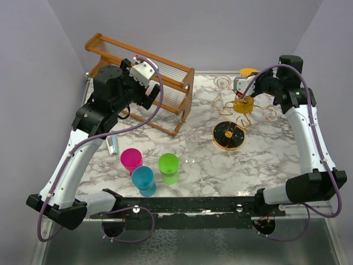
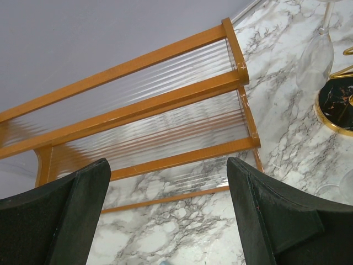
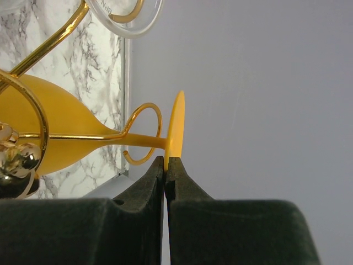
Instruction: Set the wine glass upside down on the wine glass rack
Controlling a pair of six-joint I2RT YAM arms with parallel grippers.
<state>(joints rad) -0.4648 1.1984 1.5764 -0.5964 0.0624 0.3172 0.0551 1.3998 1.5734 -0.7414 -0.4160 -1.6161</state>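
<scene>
The yellow wine glass (image 1: 242, 104) hangs upside down, tilted, among the curled arms of the gold wire wine glass rack (image 1: 228, 135). In the right wrist view its stem passes through a gold loop (image 3: 144, 132), with the bowl (image 3: 60, 127) to the left and the foot (image 3: 175, 130) edge-on. My right gripper (image 3: 166, 161) is shut on the rim of that foot; it also shows in the top view (image 1: 242, 84). My left gripper (image 2: 168, 163) is open and empty, held above the table beside the wooden shelf (image 2: 165, 110).
A clear glass (image 1: 220, 91) hangs on the rack's far side. Another clear wine glass (image 1: 191, 146) stands on the marble table. Pink (image 1: 131, 160), blue (image 1: 143, 179) and green (image 1: 169, 165) cups stand near the front. The brown slatted shelf (image 1: 143, 83) stands at the back left.
</scene>
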